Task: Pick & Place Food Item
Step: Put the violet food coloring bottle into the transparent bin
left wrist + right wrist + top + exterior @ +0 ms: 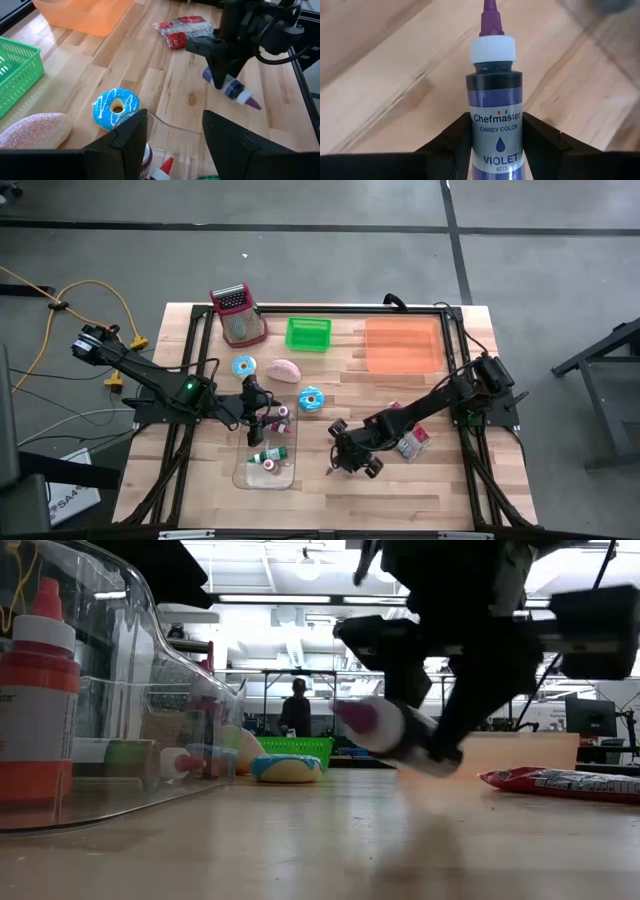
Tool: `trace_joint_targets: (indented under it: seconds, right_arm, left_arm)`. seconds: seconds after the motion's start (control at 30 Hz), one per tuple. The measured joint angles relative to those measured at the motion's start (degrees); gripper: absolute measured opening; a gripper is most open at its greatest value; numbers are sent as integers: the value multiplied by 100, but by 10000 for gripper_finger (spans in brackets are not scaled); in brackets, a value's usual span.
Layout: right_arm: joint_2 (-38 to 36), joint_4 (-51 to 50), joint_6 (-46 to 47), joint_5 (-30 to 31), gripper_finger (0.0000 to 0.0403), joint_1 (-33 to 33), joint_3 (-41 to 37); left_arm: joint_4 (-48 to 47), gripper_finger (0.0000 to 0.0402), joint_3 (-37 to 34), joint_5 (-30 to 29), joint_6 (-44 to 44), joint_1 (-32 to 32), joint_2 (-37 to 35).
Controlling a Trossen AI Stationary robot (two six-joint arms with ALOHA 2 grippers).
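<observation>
From overhead, the right gripper [352, 458] is hanging over bare tabletop [420, 490], just right of the clear tray [240, 476], while the left gripper [262, 425] is sitting open above that tray. Low view: the violet bottle [385, 727] is being carried clear of the wood, tilted, cap pointing trayward. Right wrist cam: fingers [457, 137] are clamping the bottle's body, long axis running straight out ahead.

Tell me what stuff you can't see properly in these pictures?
- Violet bottle: its bottom is cut off by the right wrist view's edge, between the right hand fingers.
- Left hand: only its fingers show; the left wrist view's edge cuts it off.
- Red packet: label too small, low view.
- Person: far off, tiny, low view.
</observation>
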Motion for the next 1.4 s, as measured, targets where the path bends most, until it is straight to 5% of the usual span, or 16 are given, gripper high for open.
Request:
trace_joint_targets:
  seconds: [0.27,0.5,0.77,1.4]
  right_arm:
    - [-30,167,803,393,143,-160,612]
    - [-37,715,1721,245,143,-479,973]
    - [-37,1201,2109,-273,143,-584,992]
    - [-35,1301,2780,67,142,-722,992]
  left_arm:
    - [180,185,0,112,41,0,0]
    - [774,185,0,561,914,-73,0]
    - [943,185,0,564,1623,-228,2]
    - [1712,185,0,609,2262,-730,2]
